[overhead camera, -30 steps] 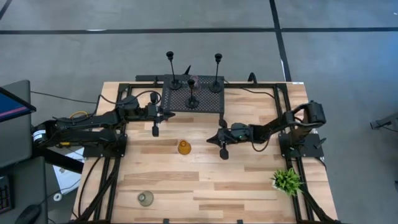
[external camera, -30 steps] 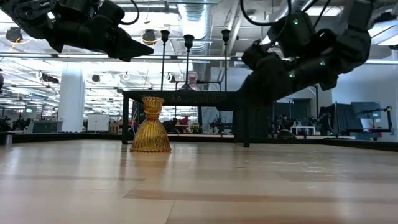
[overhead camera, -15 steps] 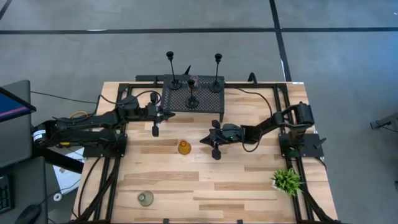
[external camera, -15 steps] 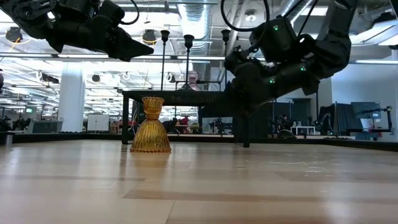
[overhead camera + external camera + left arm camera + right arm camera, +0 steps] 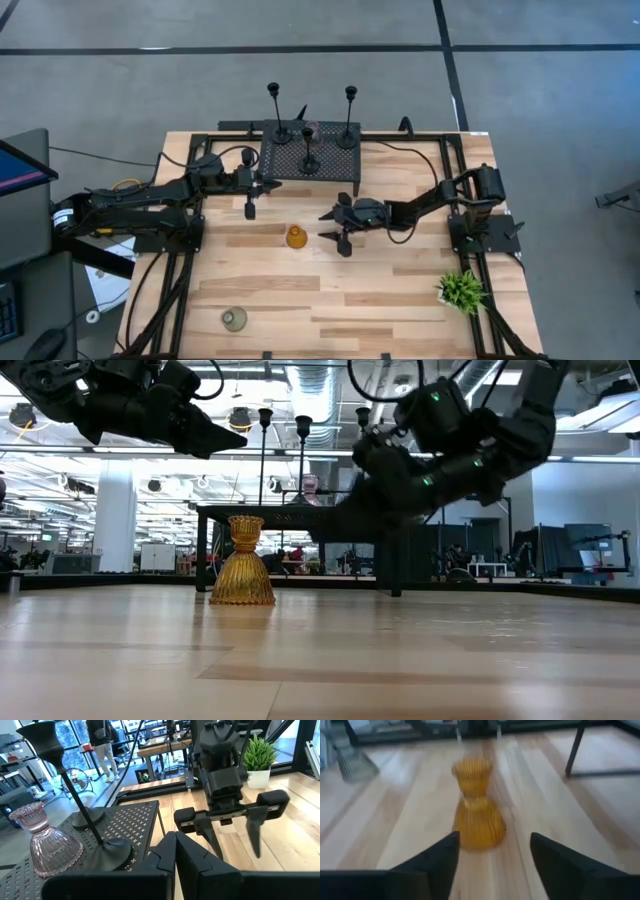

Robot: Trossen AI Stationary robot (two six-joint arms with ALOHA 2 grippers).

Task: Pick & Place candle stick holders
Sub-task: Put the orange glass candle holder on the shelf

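The amber candle stick holder [image 5: 296,237] stands upright on its flared base at the table's middle. My right gripper [image 5: 326,226] is open just to its right and points at it. In the right wrist view the amber holder [image 5: 477,805] stands a little beyond my open fingers [image 5: 440,857], untouched. Three slim black holders [image 5: 308,150] and a pink one [image 5: 311,130] stand on the black perforated rack [image 5: 335,165]. A grey-green holder [image 5: 234,319] stands at the near left. My left gripper [image 5: 262,184] is shut and empty beside the rack's left edge.
A small green potted plant [image 5: 461,290] stands at the near right corner. The rack's legs [image 5: 395,565] stand behind and to either side of the amber holder [image 5: 241,565]. Bare wood lies between the amber holder and the near edge.
My right gripper has moved toward the table's left edge, closer to the amber holder, and has opened from shut to wide. The amber holder and the other holders have stayed in place.
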